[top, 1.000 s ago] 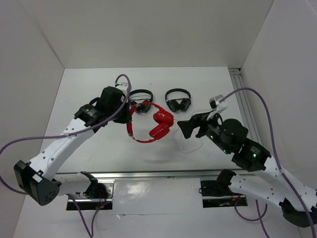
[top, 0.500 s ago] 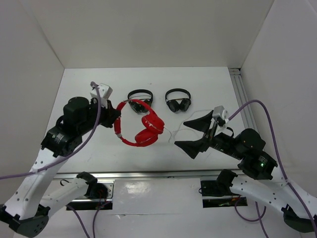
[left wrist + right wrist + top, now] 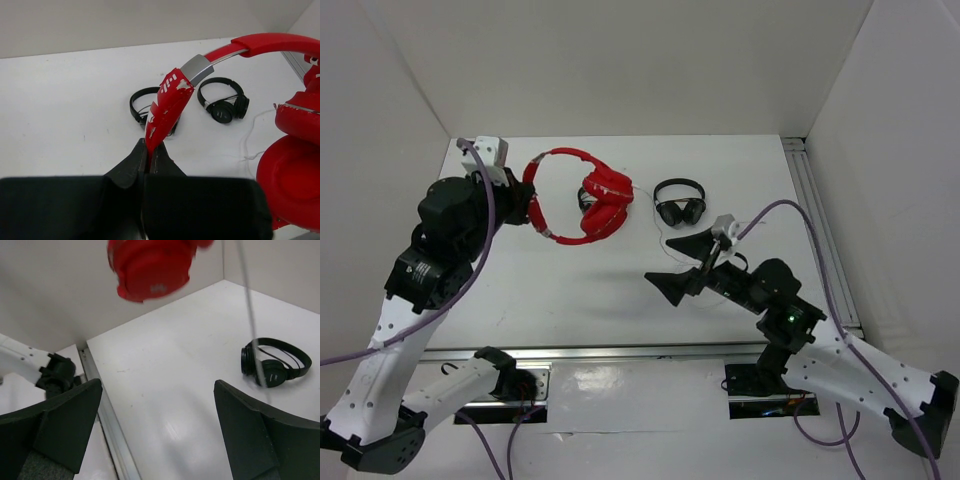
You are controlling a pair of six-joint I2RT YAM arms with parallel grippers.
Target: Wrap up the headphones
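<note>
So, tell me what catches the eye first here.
The bright red headphones stand out, held above the table at the back left, headband pinched in the left gripper. The right gripper hangs wide open at centre right, near a black pair lying on the table.

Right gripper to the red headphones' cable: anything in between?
Nothing visible. The right gripper is open, with bare air up to the headphones, which the left gripper holds aloft by the headband. The cable hangs ahead of it; the black headphones lie on the table beyond, below that path.
</note>
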